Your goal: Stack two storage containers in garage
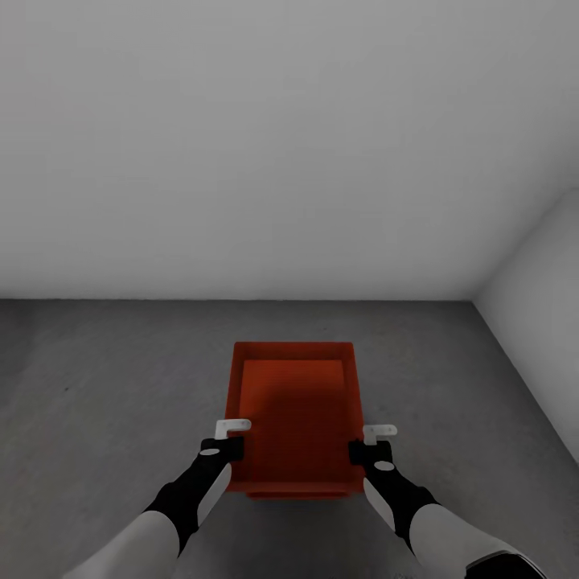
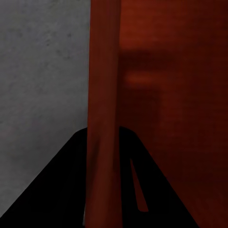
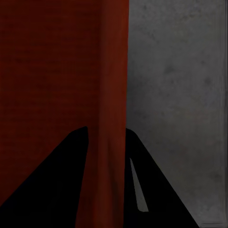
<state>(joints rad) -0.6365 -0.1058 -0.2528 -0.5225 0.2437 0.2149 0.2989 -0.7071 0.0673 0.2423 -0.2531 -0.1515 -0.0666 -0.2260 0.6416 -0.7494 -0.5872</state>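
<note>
Arms are seen nearest in the head view, white sleeves ending in black wrists, one on each side of an orange-red storage container point(image 1: 293, 418). Left gripper point(image 1: 231, 434) is set on the container's left long wall near its near end; jaws are closed on that wall, which is seen running between the two dark fingers point(image 2: 52, 190) in the left wrist view. Right gripper point(image 1: 371, 442) is set on the right long wall at about the same place; jaws are likewise clamped on the wall, with one dark finger on each side of it in the right wrist view point(image 3: 102, 190). Container is held level between both grippers, open side up, long axis pointing away from the robot; whether its base touches the floor point(image 1: 104, 386) cannot be told. Container interior looks bare, with a darker shaded patch over the base. Dark grey mottled concrete floor is seen around the container on all sides and beside the walls in both wrist views point(image 2: 42, 71) point(image 3: 175, 85). Farther off, a plain pale grey back wall point(image 1: 265, 145) meets the floor, and a side wall point(image 1: 543, 265) forms a corner at far right.
</note>
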